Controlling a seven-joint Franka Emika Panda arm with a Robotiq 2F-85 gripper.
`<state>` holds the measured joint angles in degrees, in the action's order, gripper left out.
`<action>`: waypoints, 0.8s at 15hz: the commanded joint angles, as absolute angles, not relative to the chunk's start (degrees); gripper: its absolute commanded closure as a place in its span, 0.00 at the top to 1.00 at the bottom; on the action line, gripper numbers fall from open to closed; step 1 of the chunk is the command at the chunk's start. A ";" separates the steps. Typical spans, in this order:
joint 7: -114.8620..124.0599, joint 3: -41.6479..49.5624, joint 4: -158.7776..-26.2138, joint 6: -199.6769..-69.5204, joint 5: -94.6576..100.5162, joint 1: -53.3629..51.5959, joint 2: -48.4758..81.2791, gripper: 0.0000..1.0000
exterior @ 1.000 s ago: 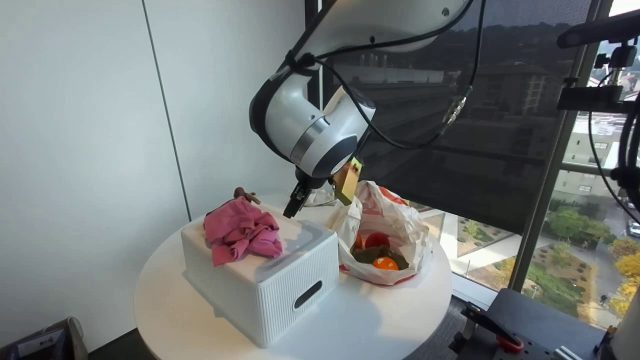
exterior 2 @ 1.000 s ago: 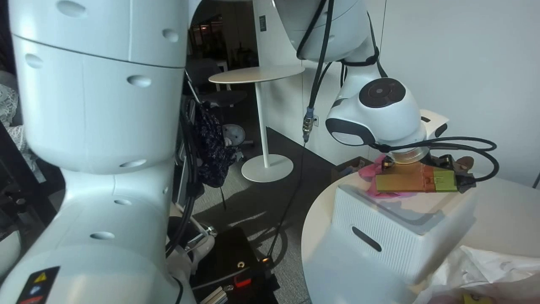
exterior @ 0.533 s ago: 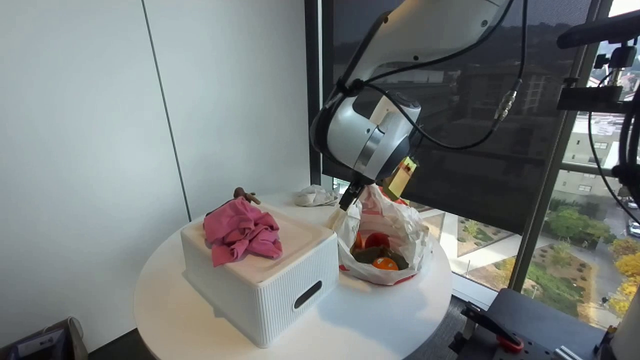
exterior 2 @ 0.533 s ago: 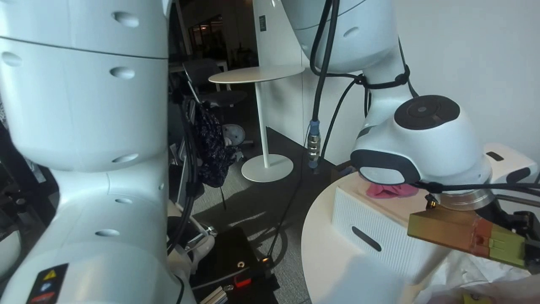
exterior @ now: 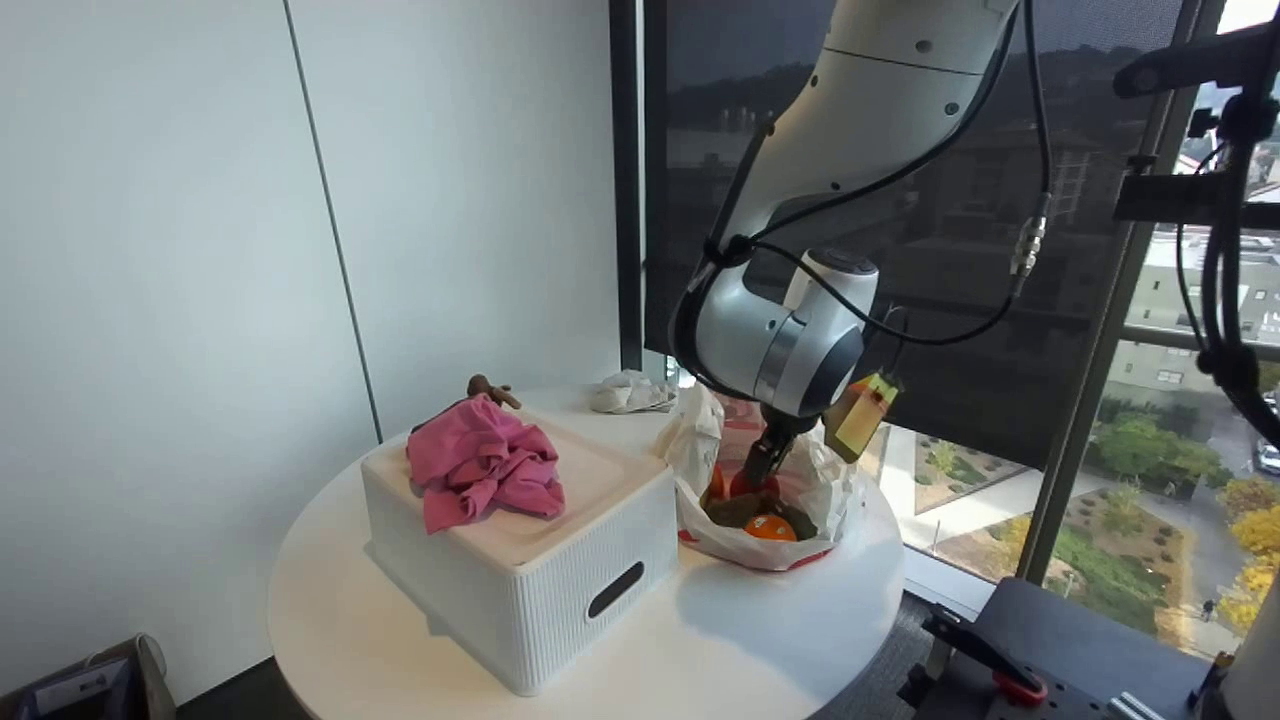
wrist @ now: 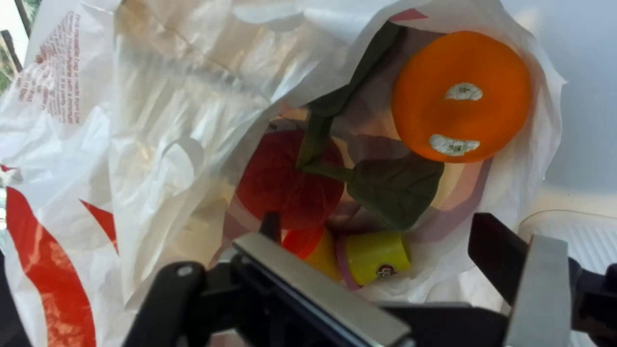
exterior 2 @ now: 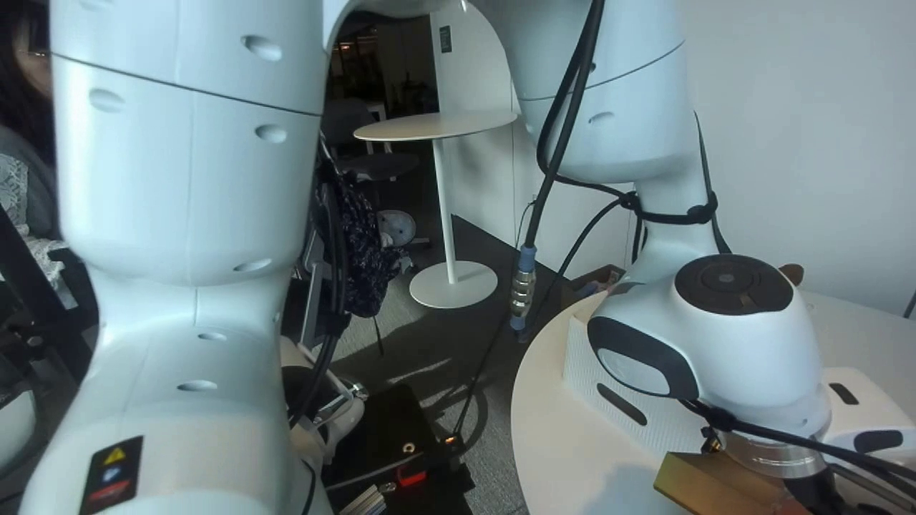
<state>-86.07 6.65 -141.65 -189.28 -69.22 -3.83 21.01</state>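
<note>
My gripper (exterior: 762,468) points down into the mouth of a white and red plastic bag (exterior: 692,430). In the wrist view its fingers (wrist: 378,229) stand wide apart with nothing between them. Below them in the bag (wrist: 58,144) lie a yellow tub with a purple rim (wrist: 376,256), a yellow tub with an orange-red lid (wrist: 308,246), a red round object (wrist: 289,185) with a dark green leaf (wrist: 397,188), and an orange (wrist: 462,96) with two pale stickers. The orange also shows in an exterior view (exterior: 771,528). The fingertips are out of frame in an exterior view.
A white ribbed box (exterior: 450,580) stands upside down beside the bag on a round white table (exterior: 320,600). A crumpled pink cloth (exterior: 487,465) and a brown object (exterior: 490,388) lie on it. A crumpled white item (exterior: 630,392) lies behind. A window stands behind the bag.
My gripper has moved from above the box across to the bag, then down into its opening. The cloth, box and bag contents look unmoved.
</note>
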 commanded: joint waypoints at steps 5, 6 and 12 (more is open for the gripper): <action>-75.92 15.62 -134.90 -186.49 -69.81 -13.77 28.53 1.00; -73.94 16.29 -133.43 -186.34 -69.94 -14.44 29.22 1.00; -60.29 26.17 -126.89 -182.89 -67.85 -20.88 38.39 1.00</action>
<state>-66.87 20.62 -130.51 -184.77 -69.03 -17.10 32.75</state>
